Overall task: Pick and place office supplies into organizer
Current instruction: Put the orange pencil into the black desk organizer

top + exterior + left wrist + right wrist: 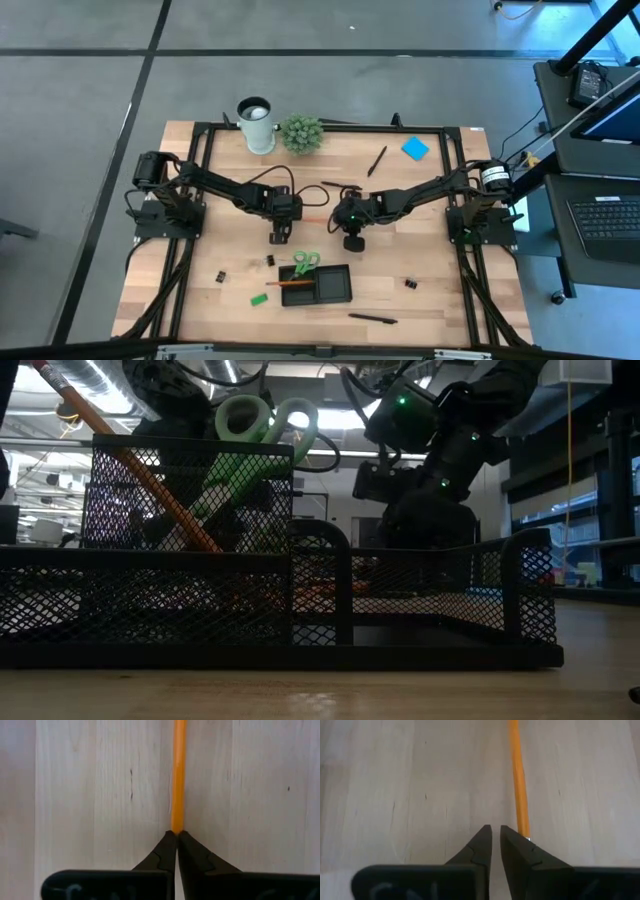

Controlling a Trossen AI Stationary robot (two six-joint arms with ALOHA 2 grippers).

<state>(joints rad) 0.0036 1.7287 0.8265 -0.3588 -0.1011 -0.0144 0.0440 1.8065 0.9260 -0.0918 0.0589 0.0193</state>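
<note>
The left gripper [176, 836] is shut at the near end of a long, thin orange wooden pencil [178, 775], its dark fingers pressed together on nothing, while the pencil is lying flat on the pale wooden table [200, 290] near its centre and running away from the jaws. In the high view that gripper [281, 236] is sitting at about 11 o'clock from the flat black wire-mesh organizer tray [335, 285], which is resting near the table's front edge and already holding a pair of green-handled scissors [305, 263] and another orange pencil [293, 283]. The right gripper [496, 834] is hovering just beside the same pencil [519, 780] with its fingers parted only a sliver and gripping nothing; seen from above it [353, 242] is at about 1 o'clock from the tray. The main risk, as I judge it, is that a grip would be sitting at the very tip of a long rod, so the pencil may be swinging or slipping out as it is being lifted. The right fingers are also lying so close to the shaft that any drift could be nudging it sideways or pinning it down. A tilted pencil could be catching on the tray's mesh wall or jamming against the scissors. The two arms are working close together, so a lift across the middle may be bringing them into contact.
</note>
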